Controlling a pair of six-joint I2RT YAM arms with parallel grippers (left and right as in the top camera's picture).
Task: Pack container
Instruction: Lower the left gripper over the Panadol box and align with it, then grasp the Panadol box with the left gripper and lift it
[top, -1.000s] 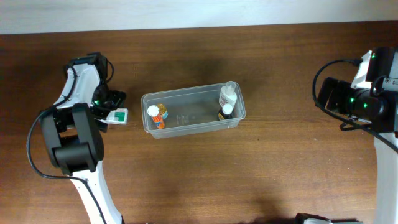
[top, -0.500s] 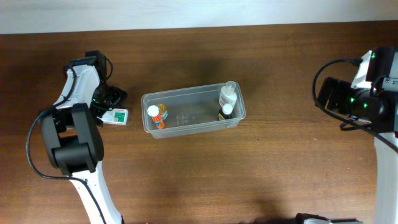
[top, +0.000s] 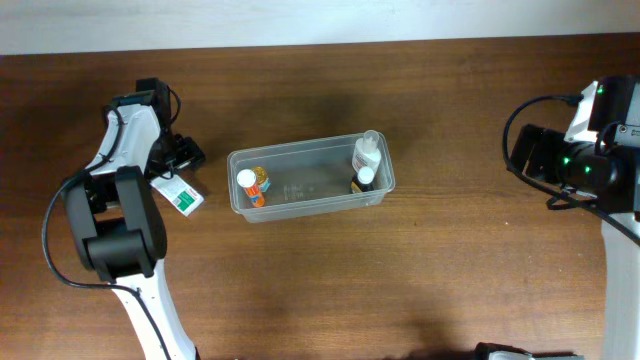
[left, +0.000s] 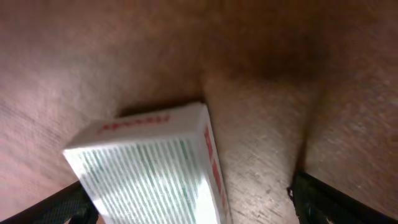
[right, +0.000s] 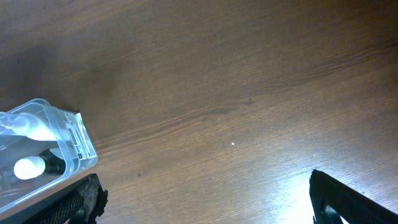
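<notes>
The container (top: 300, 204) is a clear plastic tub in the middle of the table. Inside it stand an orange bottle with a white cap (top: 250, 186), a clear bottle (top: 367, 152) and a dark bottle with a white cap (top: 362, 180). A white and green striped box (top: 181, 196) lies tilted on the table left of the tub. My left gripper (top: 178, 160) is open right over the box; in the left wrist view the box (left: 149, 168) lies between the wide-apart jaws (left: 193, 205), close to the left one. My right gripper (top: 525, 155) is open and empty far right.
The right wrist view shows bare wood between the open jaws (right: 205, 199) and the container's right corner (right: 78, 146) at the left edge. A pale wall strip (top: 320, 20) runs behind the table's far edge.
The box has turned from lying level to tilted and slid a little down-left. My left gripper has shifted slightly toward the far edge. The right arm has not moved.
</notes>
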